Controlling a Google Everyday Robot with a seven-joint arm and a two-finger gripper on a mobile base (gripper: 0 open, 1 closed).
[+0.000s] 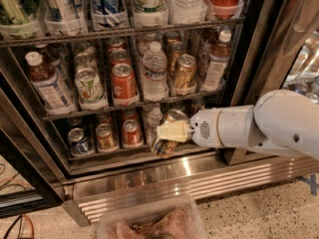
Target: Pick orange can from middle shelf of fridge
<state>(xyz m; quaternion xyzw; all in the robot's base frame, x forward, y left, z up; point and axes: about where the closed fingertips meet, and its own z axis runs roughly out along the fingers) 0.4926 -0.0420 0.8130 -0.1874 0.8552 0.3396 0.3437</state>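
My gripper is shut on the orange can, a dull golden can with a silver lid. It holds the can tilted in front of the lower rack, below the middle shelf of the fridge. The white arm reaches in from the right. Another golden-orange can stands upright on the middle shelf, with a similar one behind it.
On the middle shelf stand a red-orange can, a white-and-green can, a water bottle and tea bottles. Small cans line the lower rack. A clear plastic bin sits on the floor in front.
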